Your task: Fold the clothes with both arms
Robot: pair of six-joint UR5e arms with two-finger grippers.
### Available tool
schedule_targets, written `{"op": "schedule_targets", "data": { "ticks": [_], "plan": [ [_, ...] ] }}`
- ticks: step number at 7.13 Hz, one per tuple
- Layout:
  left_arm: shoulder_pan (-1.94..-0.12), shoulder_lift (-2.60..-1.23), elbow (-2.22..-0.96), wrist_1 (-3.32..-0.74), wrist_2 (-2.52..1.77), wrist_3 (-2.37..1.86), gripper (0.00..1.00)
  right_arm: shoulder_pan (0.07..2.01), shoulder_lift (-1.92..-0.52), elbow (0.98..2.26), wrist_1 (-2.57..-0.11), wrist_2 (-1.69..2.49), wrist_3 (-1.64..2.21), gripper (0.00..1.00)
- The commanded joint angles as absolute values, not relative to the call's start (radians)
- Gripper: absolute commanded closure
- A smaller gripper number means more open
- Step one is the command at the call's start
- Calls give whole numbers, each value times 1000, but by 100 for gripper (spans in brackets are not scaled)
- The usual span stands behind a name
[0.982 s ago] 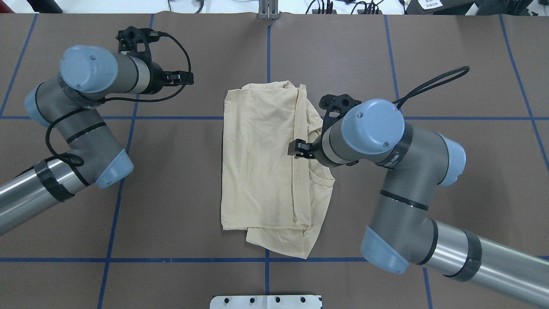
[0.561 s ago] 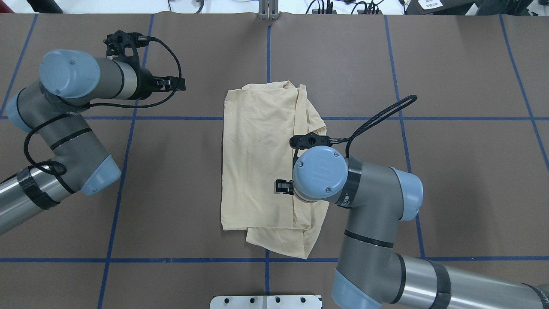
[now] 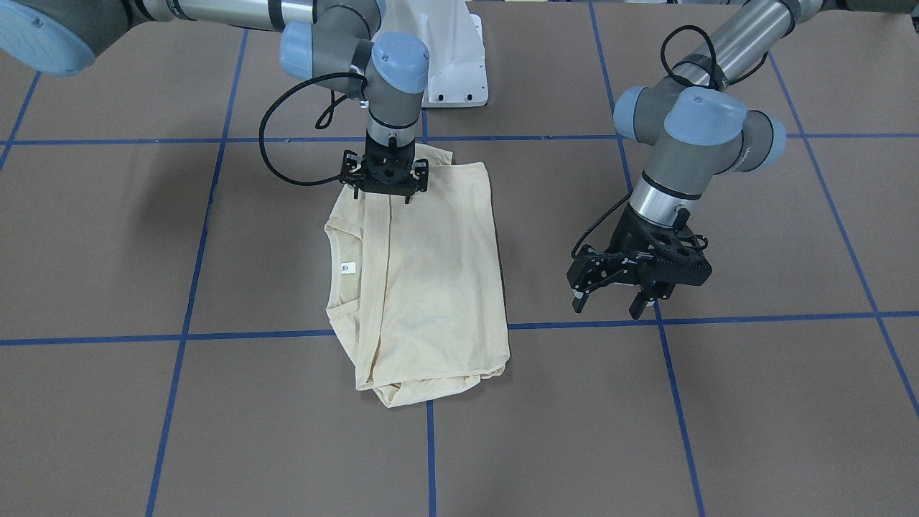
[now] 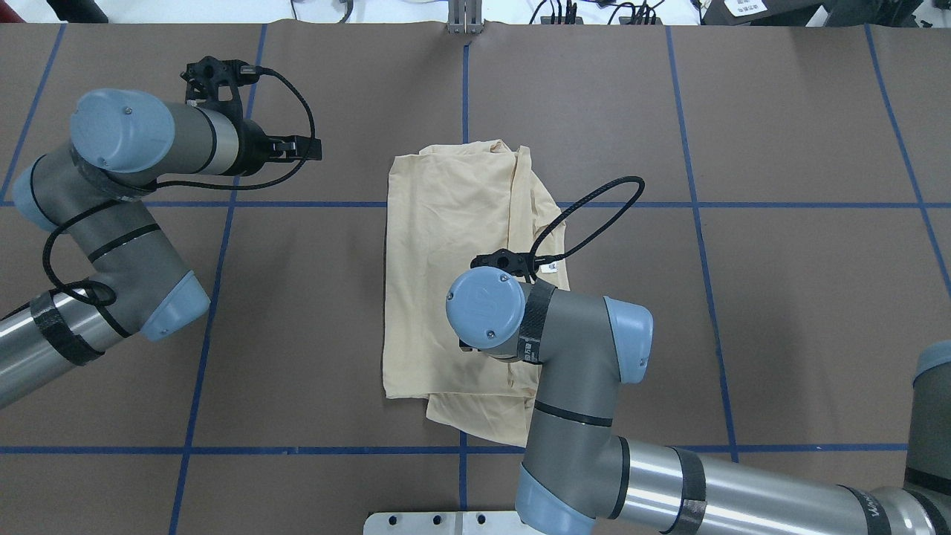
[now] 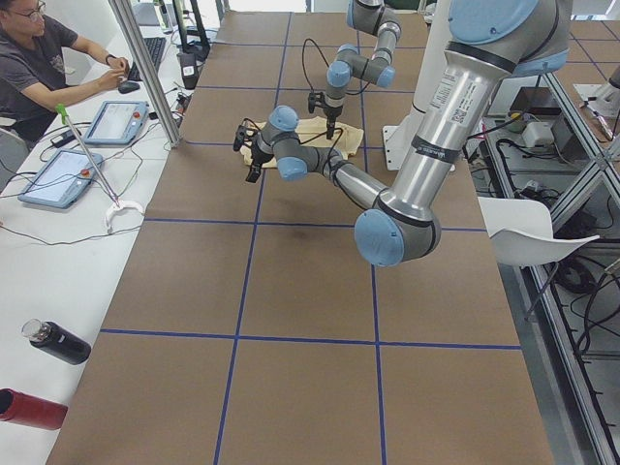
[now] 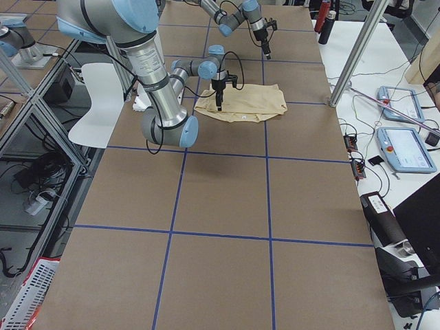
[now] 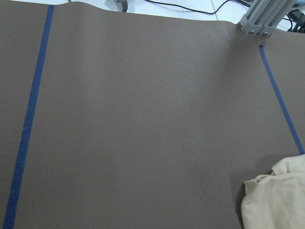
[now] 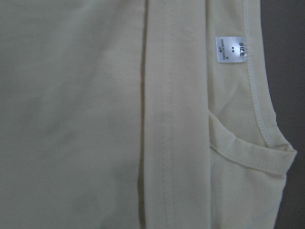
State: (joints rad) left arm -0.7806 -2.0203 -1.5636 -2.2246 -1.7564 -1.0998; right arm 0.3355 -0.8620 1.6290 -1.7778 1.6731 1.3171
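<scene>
Cream-yellow T-shirt lies part-folded on the desk.
Right gripper hangs over the T-shirt's end, its jaws wide open. Left gripper hovers well beside the T-shirt, jaws spread. Pinching every layer should keep the fold square.

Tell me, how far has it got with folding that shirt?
Done: the T-shirt lies folded in half, hem up to collar. In hand: the right pincer is down at the shirt's end nearest the robot; it is open, not gripping the cloth. The left pincer hangs open over the table, off to the side. Left: the remaining folds.
</scene>
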Motion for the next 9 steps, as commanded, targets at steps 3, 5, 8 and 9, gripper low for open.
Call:
{"op": "schedule_targets", "data": {
  "ticks": [3, 5, 8, 9],
  "plan": [
    [-776, -2022, -1539, -2236, -1755, -1107, 0, 334, -914, 1698, -1824, 1700, 1307, 0],
    [-776, -2023, -1540, -2237, -1755, -1109, 0, 316, -922, 1706, -1838, 1700, 1307, 0],
    [-776, -2022, -1539, -2237, -1755, -1111, 0, 313, -914, 1718, -1838, 1701, 1305, 0],
    [-776, -2022, -1539, -2238, -1755, -1111, 0, 308, -922, 1723, -1838, 1700, 1298, 0]
  ]
}}
